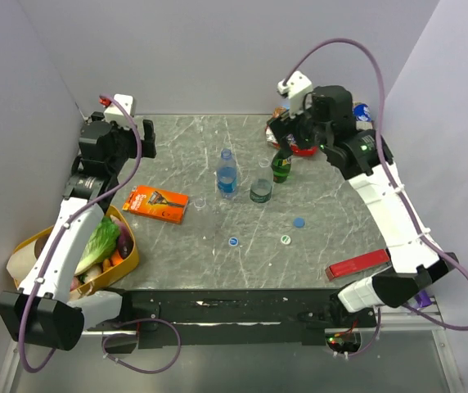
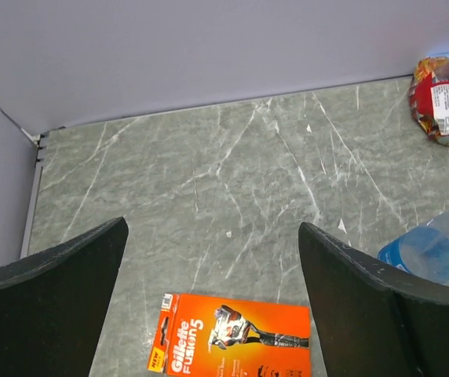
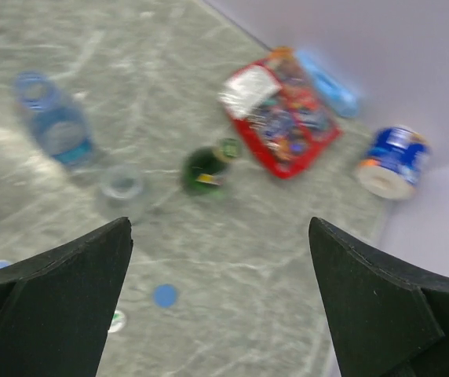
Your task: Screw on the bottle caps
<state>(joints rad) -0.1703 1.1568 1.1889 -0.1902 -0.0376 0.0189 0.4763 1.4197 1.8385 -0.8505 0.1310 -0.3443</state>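
caps x3 lying loose on grey marble table (image 1: 185,139): plain blue round plastic cap (image 1: 299,222), blue-rimmed white-centre cap (image 1: 233,241), green-rimmed white-centre cap (image 1: 285,239) | bottles x3 standing behind them: clear blue-label plastic bottle (image 1: 227,173), clear colourless bottle, dark green narrow-neck bottle (image 1: 281,166) | left gripper (image 2: 213,228), right gripper (image 3: 220,226): both gaping wide, gripping nothing

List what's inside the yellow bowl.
Visible: lettuce, a carrot, something purple, something large and beige and something brown. The left arm crosses the bowl, hiding part of it.
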